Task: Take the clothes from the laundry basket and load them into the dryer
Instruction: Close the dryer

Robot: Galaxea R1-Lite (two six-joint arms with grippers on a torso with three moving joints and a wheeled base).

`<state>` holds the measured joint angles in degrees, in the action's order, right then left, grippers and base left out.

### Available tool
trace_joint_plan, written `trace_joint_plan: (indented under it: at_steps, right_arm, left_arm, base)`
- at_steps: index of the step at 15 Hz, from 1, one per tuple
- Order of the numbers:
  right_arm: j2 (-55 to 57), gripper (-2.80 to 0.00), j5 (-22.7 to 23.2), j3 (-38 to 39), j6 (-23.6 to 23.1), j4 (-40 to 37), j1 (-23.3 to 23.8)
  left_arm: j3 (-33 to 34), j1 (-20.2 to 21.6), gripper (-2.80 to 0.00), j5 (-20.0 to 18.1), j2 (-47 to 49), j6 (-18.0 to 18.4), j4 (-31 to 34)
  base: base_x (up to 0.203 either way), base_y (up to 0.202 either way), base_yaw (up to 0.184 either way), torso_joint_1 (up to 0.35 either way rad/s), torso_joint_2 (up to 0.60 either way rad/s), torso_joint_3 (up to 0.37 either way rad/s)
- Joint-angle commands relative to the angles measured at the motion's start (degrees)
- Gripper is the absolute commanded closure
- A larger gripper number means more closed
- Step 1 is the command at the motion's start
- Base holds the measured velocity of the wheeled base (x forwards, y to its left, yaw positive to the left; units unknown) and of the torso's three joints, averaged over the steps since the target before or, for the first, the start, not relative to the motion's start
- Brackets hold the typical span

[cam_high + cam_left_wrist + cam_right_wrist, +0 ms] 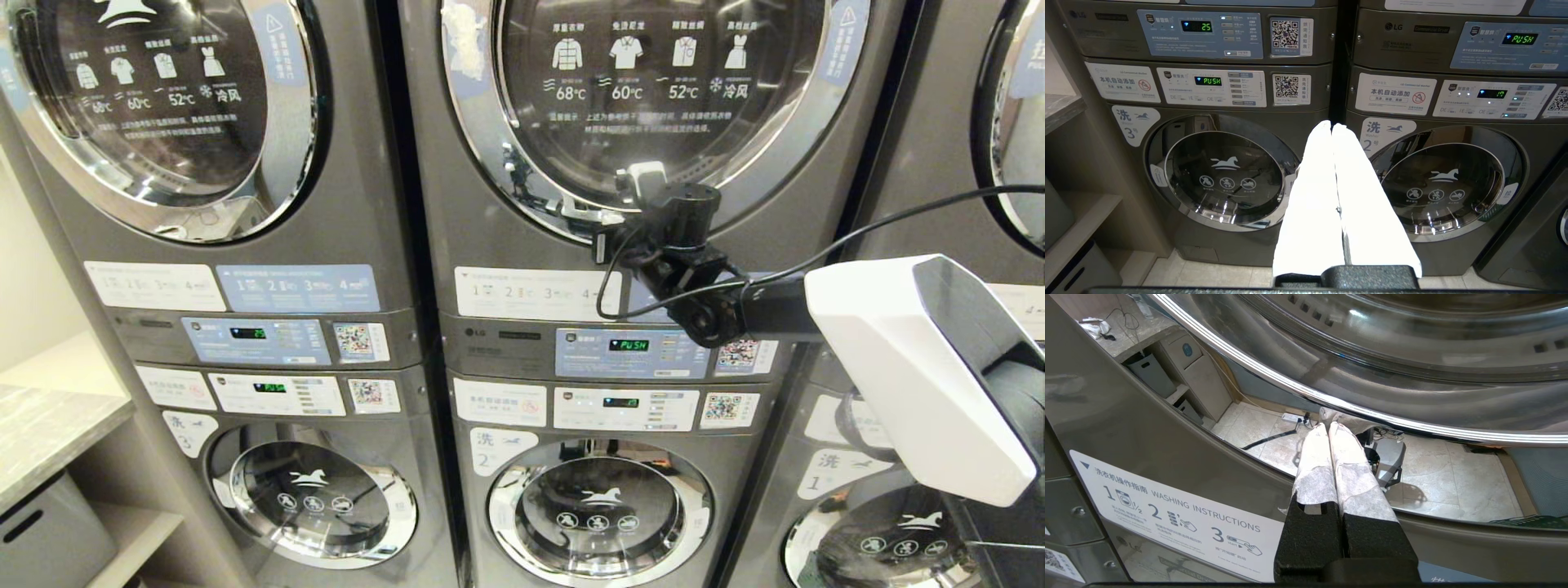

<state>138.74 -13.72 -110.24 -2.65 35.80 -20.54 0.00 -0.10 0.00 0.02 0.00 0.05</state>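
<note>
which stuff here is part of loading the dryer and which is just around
Job: dryer showing PUSH, door closed; right gripper shut, empty, at its door rim.
Around: horse-logo washers; neighbouring dryer; grey bin; left gripper, shut, empty.

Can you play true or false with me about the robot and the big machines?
1. The right claw is shut, with nothing in it. True.
2. The dryer door is wide open. False: its round glass door is closed.
3. The right claw is up at the bottom rim of the dryer door. True.
4. The dryer's little screen says PUSH in green. True.
5. The left claw is holding blue jeans. False: it is shut and empty, in front of the lower washers.
6. A green basket sits in front of the machines. False: no basket shows in any view.
</note>
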Motion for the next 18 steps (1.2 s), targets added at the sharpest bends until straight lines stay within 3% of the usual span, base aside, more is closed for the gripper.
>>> trace_joint_plan:
  at_steps: [1, 7, 9, 12, 15, 18]
  right_arm:
    - [0.7, 0.0, -0.6, -0.9, -0.2, 0.4, 0.5]
    - [0.5, 0.0, -2.1, -0.5, -0.1, 0.5, 0.6]
    - [-2.8, 0.0, -1.8, 2.9, 0.4, 0.8, 0.5]
    - [-13.9, 0.0, 0.3, 18.5, 0.8, 2.9, 0.3]
    - [-31.5, 0.0, 2.2, 40.7, 0.6, 5.3, 0.2]
    - [-50.1, 0.0, 0.2, 62.0, 0.7, 5.9, 0.5]
  left_arm:
    - [0.0, 0.0, 0.0, 0.0, 0.0, 0.0, 0.0]
    - [0.0, 0.0, 0.0, 0.0, 0.0, 0.0, 0.0]
    - [0.0, 0.0, 0.0, 0.0, 0.1, 0.0, 0.0]
    - [0.0, 0.0, 0.0, 0.0, 0.0, 0.0, 0.0]
    - [0.0, 0.0, 0.0, 0.0, 0.0, 0.0, 0.0]
    - [0.0, 0.0, 0.0, 0.0, 0.0, 0.0, 0.0]
  base:
    - [0.0, 0.0, 0.0, 0.0, 0.0, 0.0]
    - [0.0, 0.0, 0.0, 0.0, 0.0, 0.0]
    - [0.0, 0.0, 0.0, 0.0, 0.0, 0.0]
    - [0.0, 0.0, 0.0, 0.0, 0.0, 0.0]
    - [0.0, 0.0, 0.0, 0.006, 0.01, -0.001]
    - [0.0, 0.0, 0.0, -0.01, 0.01, 0.007]
